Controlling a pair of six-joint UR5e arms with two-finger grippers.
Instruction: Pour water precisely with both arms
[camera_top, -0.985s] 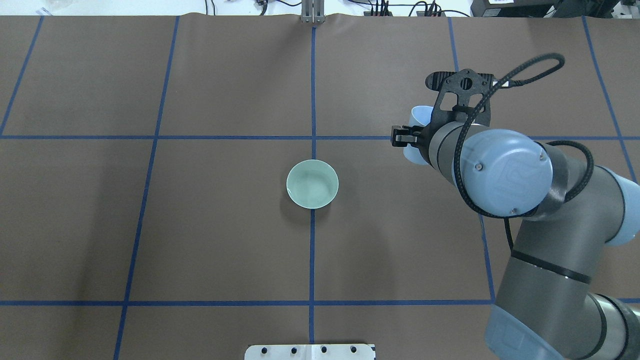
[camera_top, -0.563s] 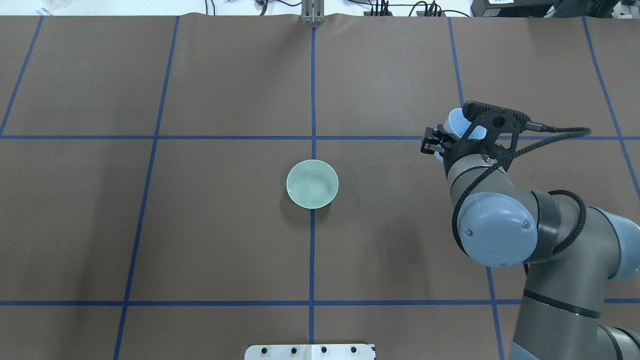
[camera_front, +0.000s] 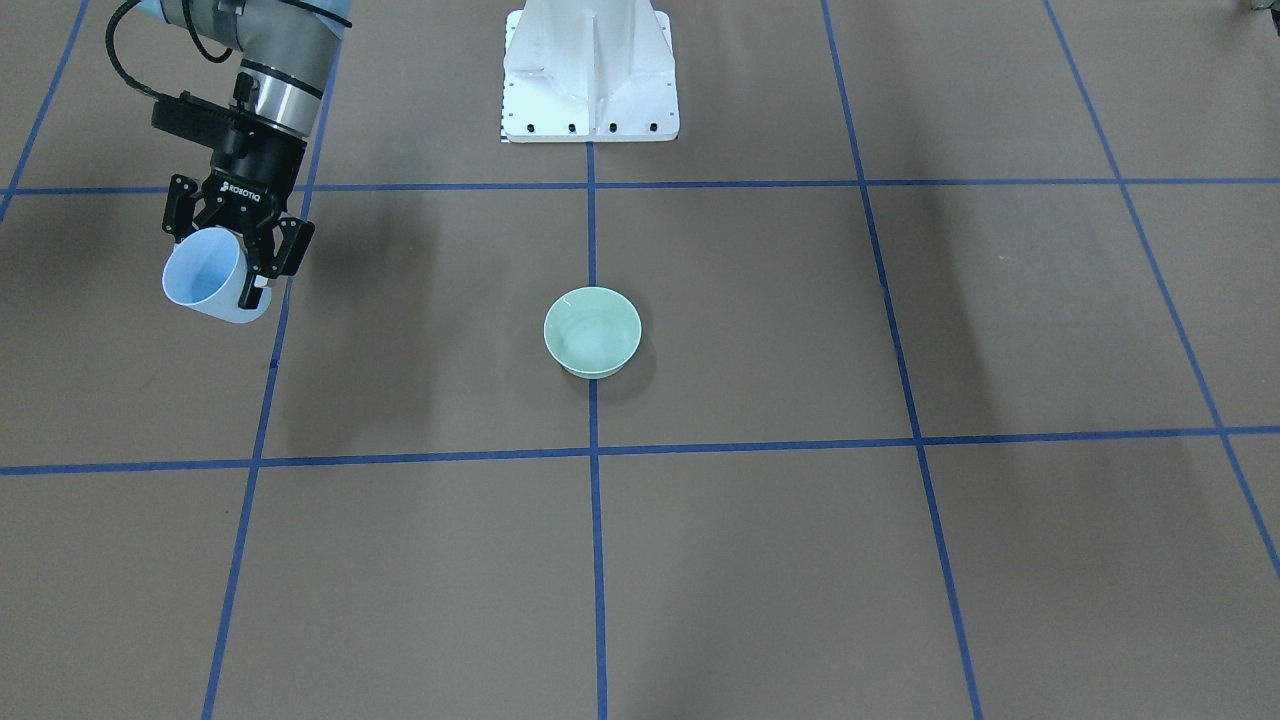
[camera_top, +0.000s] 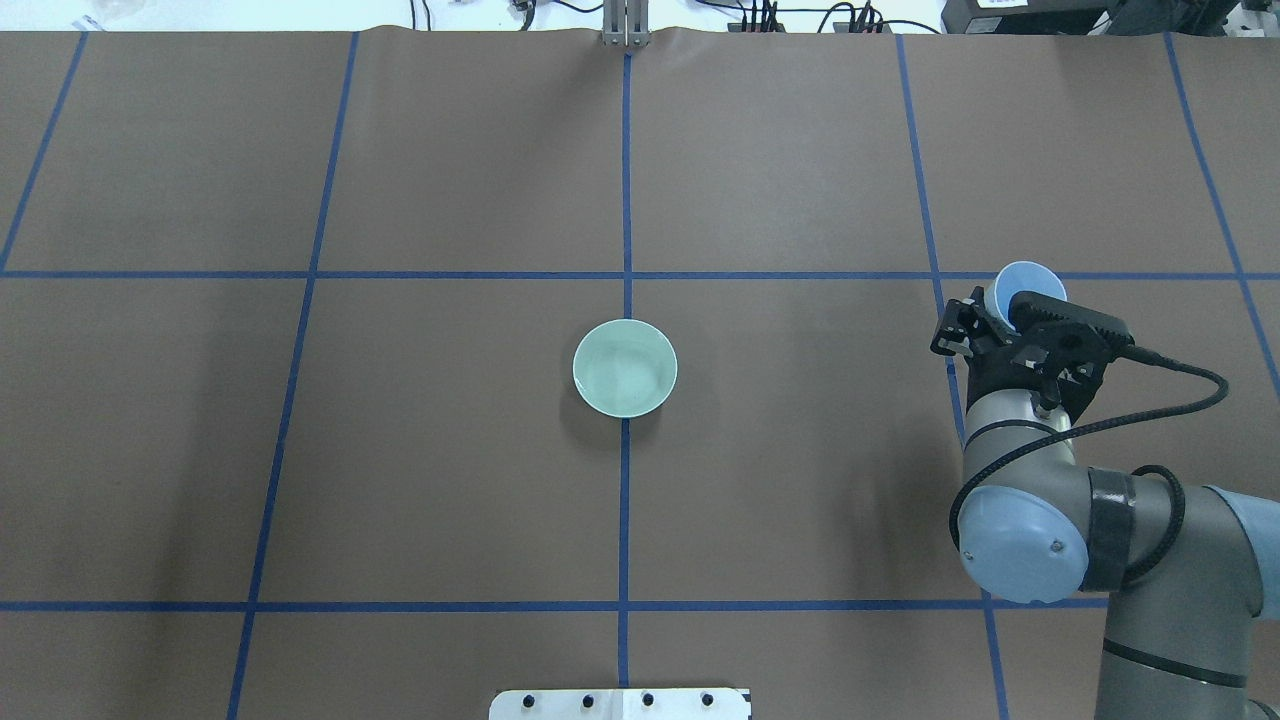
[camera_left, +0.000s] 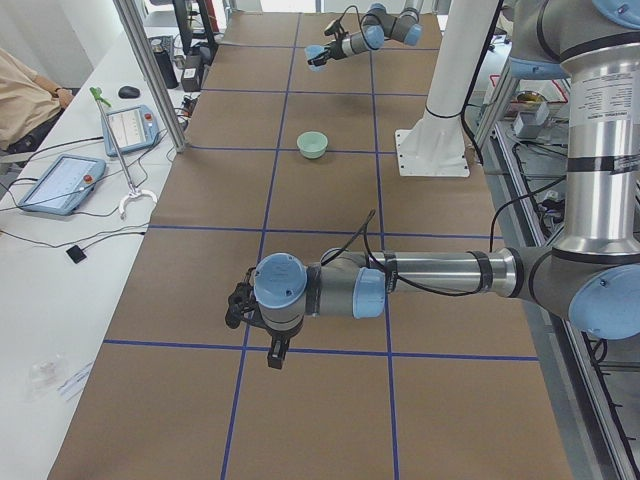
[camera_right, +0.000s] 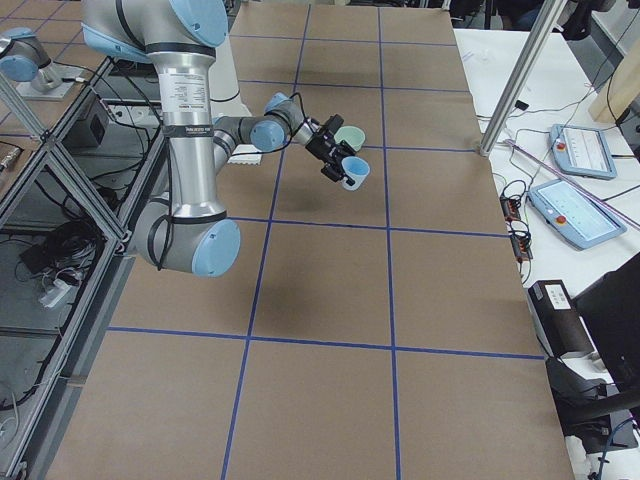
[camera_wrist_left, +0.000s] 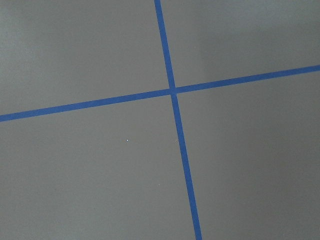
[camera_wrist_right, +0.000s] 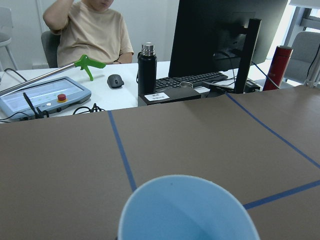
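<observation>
Though water (camera_top: 628, 374) shows only as a faint sheen in the green bowl (camera_top: 577, 366), the right hand (camera_front: 216, 262), clenched on the blue cup (camera_top: 1028, 286), has drawn well away from that bowl and tipped the cup back up. The pour looks done; whether the left hand (camera_left: 243, 306) is clenched I cannot tell

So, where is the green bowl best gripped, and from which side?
Take the bowl by its rim from straight above, one finger inside and one outside the wall. It stands upright, mouth open, round with no handle, and its wall slopes outward, so a side grip would likely slip.
</observation>
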